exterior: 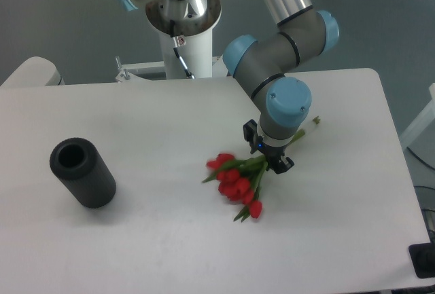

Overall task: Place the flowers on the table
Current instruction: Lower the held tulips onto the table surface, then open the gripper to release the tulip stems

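Observation:
The flowers [236,180], a bunch of red tulips with green leaves, lie on the white table [136,240] right of centre. Their pale green stems run up and to the right to about [314,121]. My gripper [267,151] points straight down over the middle of the stems. One black finger shows on each side of the stems, and the fingers look spread apart. The wrist hides the stems under it and the fingertips.
A black hollow cylinder [83,172] stands upright on the left of the table, its opening facing up. The arm's white base column [182,43] stands at the table's far edge. The table's right edge is close to the stem ends.

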Robot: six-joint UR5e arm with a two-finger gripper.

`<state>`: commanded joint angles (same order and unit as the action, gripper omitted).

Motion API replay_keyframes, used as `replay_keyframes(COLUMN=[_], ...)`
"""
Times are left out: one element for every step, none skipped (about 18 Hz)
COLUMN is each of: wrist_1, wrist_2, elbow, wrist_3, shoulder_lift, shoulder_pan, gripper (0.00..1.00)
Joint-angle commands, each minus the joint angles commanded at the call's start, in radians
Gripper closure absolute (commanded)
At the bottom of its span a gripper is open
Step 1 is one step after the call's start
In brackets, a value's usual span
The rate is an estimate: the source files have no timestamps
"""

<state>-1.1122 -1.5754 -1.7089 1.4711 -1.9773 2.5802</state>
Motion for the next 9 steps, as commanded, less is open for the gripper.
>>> replay_keyframes(wrist_1=[0.0,0.0,0.0,0.0,0.0,0.0,0.0,0.0,0.0], wrist_2=[0.0,0.002,0.002,0.003,0.006,0.006,0.003,0.003,0.003], elbow=[0.0,0.002,0.006,0.011,0.017,0.02,0.029,0.041,0.052], wrist_3=[0.0,0.0,0.0,0.002,0.002,0.002,0.003,0.003,0.006], shoulder_lift=[0.002,0.002,0.005,0.005,0.005,0.005,0.003,0.002,-0.002], shoulder_pan=[0.003,0.006,0.008,0.009,0.011,0.011,0.009,0.008,0.003], gripper=[0.0,0.0,0.0,0.0,0.0,0.0,0.0,0.0,0.0])
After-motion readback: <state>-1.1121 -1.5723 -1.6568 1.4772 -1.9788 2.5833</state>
